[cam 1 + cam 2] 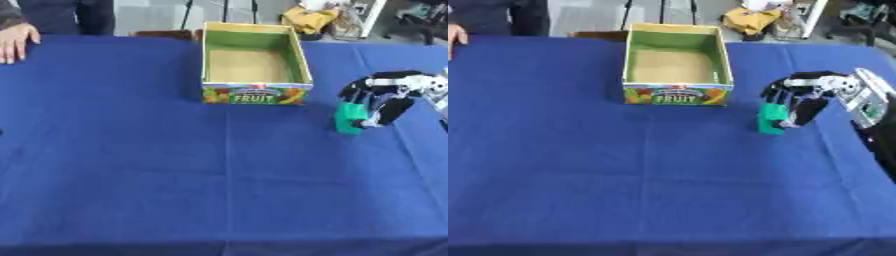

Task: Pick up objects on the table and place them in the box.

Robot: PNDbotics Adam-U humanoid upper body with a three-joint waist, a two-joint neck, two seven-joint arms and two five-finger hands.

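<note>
A: Green block (772,119) sat on the bench (667,190), right of the box (677,62) and a little nearer than its front wall, apart from it.

B: Hand state?

A: Right hand (802,95) was curled over the block from the right, fingers and thumb closing round its upper part. Block looked upright, and its base seemed down on the blue cloth or only just off it, couldn't tell which.

B: Left hand?

A: Not in either view.

B: Step?

A: Grasp, about to lift, I'd say. Box looked empty, so the task was early.

B: How to do it well?

A: Seat the fingers lower on the block before lifting, the hold looked high. Lift straight up so the block didn't tip. Then carry left and away, high enough to clear the box's right wall, and let go over the tan floor, not over the rim.

B: Risks?

A: Block twisting out of a top-heavy hold, or clipping the box and shoving it.

B: Anything else?

A: A person's hand (16,41) rested on the far left edge of the bench, well apart from the block.
</note>
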